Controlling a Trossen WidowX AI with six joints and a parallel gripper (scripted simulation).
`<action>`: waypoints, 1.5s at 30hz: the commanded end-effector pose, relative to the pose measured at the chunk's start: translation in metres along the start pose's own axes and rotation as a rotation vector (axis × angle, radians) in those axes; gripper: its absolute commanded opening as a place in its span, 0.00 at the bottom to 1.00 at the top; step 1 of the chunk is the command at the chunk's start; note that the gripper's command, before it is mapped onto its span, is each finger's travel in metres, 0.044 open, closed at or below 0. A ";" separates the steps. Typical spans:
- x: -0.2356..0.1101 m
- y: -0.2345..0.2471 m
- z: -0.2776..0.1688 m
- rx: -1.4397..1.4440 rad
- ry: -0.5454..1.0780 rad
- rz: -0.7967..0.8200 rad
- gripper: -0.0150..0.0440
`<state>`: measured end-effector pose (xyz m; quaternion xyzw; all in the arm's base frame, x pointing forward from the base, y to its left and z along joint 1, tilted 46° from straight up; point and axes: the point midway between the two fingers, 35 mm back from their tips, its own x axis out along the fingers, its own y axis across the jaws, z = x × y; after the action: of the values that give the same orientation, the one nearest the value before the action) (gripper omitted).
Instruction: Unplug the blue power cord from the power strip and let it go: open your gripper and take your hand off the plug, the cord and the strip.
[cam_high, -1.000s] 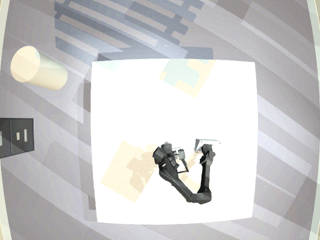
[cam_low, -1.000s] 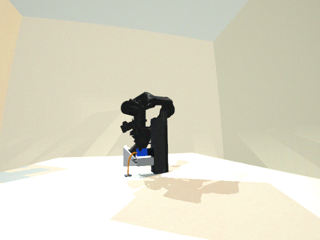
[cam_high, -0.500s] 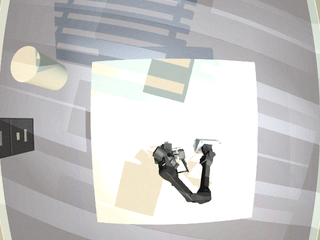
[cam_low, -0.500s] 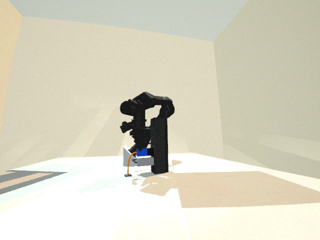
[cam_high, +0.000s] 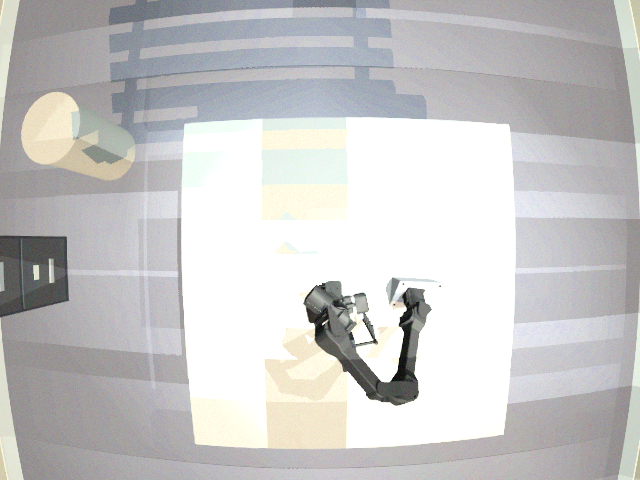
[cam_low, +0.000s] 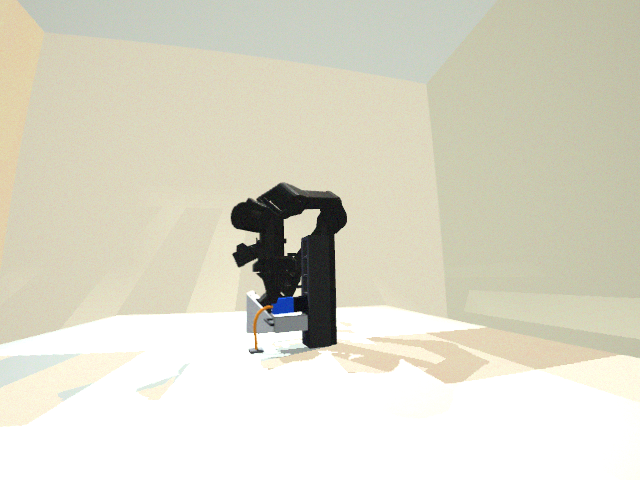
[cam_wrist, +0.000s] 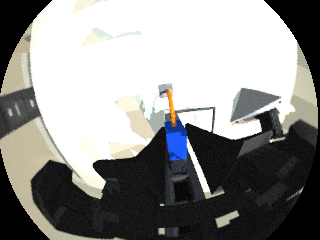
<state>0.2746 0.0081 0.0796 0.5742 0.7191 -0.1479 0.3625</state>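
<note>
My gripper (cam_low: 278, 298) (cam_wrist: 175, 128) (cam_high: 363, 314) points down and is shut on the blue plug (cam_low: 283, 305) (cam_wrist: 176, 142). The plug sits on top of the light grey power strip (cam_low: 289, 323), which lies on the white table next to the arm's base column (cam_low: 318, 289). An orange cord (cam_low: 256, 320) (cam_wrist: 172, 111) runs from the plug down to a small grey end piece (cam_low: 255, 350) (cam_wrist: 164, 88) on the table. In the overhead view the arm hides the plug and the strip. I cannot tell whether the plug's prongs are still in the socket.
A grey wedge-shaped block (cam_high: 399, 289) (cam_wrist: 254, 103) stands by the arm's base (cam_high: 414, 310). The white table (cam_high: 454, 206) is square. Off it, to the left, lie a cream cylinder (cam_high: 77, 135) and a dark panel (cam_high: 33, 273).
</note>
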 end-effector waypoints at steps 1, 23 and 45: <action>-0.005 0.000 0.022 0.014 -0.024 0.005 0.25; -0.004 0.000 0.026 -0.002 -0.019 0.001 0.53; -0.013 0.000 0.014 0.018 -0.018 0.006 0.53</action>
<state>0.2830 -0.0146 0.0734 0.5767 0.7128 -0.1588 0.3663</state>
